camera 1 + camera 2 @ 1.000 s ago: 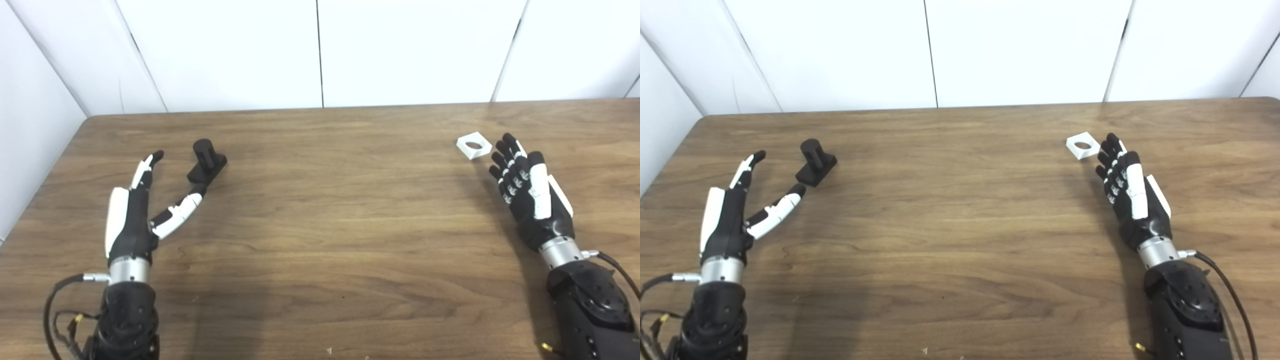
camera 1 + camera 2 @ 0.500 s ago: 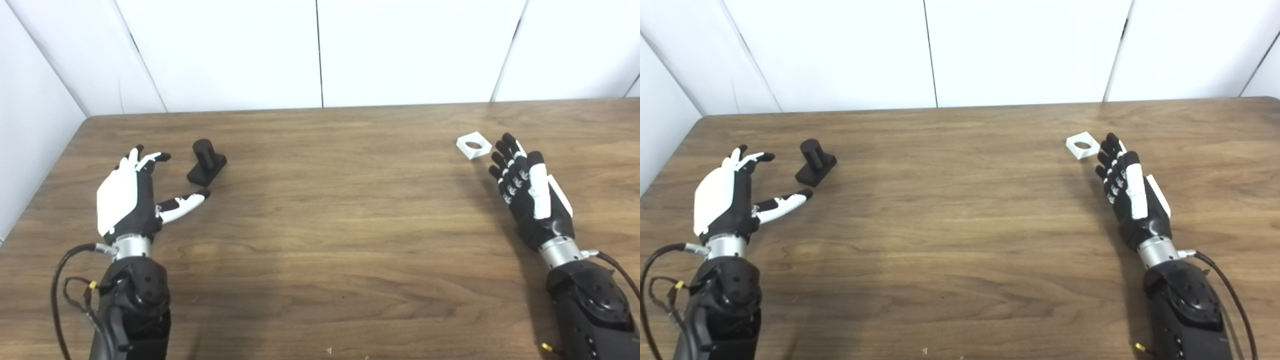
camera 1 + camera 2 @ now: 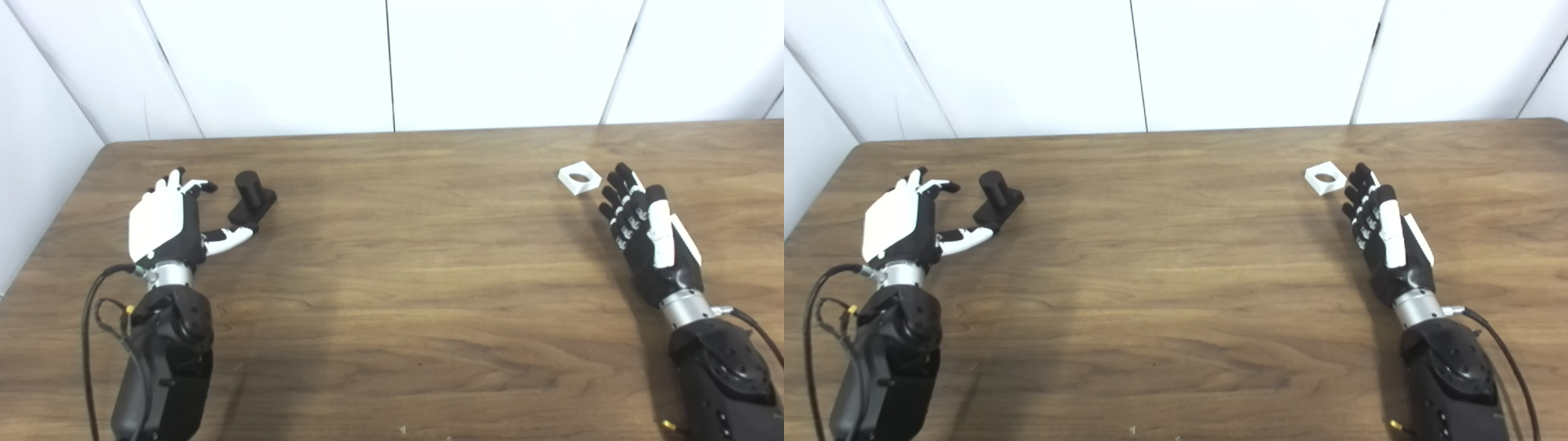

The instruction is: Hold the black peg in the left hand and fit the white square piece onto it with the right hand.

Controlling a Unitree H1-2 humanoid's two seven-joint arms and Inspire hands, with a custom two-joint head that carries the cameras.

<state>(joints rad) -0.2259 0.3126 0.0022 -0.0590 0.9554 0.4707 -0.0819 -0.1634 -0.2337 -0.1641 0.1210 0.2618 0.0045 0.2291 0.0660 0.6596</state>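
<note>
The black peg (image 3: 251, 197), a short cylinder on a flat black base, stands on the wooden table (image 3: 404, 257) at the left. My left hand (image 3: 171, 220) is open just left of it, back of the hand up, fingers spread; the thumb tip lies at the base's near corner, and I cannot tell if it touches. The white square piece (image 3: 579, 177) with a round hole lies flat at the right. My right hand (image 3: 643, 236) is open and empty just right of and nearer than it, fingertips a short gap from its edge.
White wall panels (image 3: 392, 61) stand behind the table's far edge and along the left side. Black cables (image 3: 92, 331) hang by my left forearm. Bare wood spans the table's middle between the two hands.
My left hand rolled from edge-on to back-up and moved forward and slightly right, closer to the peg. The peg, the white piece and my right hand have not moved.
</note>
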